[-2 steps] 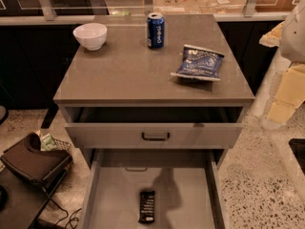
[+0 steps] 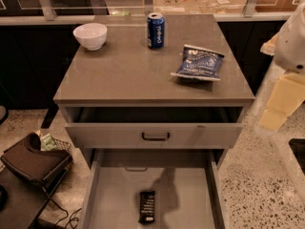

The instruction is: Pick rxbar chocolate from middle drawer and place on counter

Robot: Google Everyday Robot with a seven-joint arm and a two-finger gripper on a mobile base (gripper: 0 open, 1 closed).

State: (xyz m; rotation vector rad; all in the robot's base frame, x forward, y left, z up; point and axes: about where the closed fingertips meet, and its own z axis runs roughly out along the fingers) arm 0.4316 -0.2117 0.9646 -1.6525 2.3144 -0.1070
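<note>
The rxbar chocolate, a small black bar with white lettering, lies flat on the pale floor of the open middle drawer, near its front centre. The counter is the grey-brown top of the cabinet above it. My gripper shows as a pale cream shape at the right edge of the camera view, below the white arm. It hangs beside the cabinet's right side, higher than the counter and well away from the bar. Nothing shows in it.
On the counter stand a white bowl at the back left, a blue can at the back centre and a blue crinkled snack bag at the right. The top drawer is slightly pulled out. A dark bag lies on the floor at the left.
</note>
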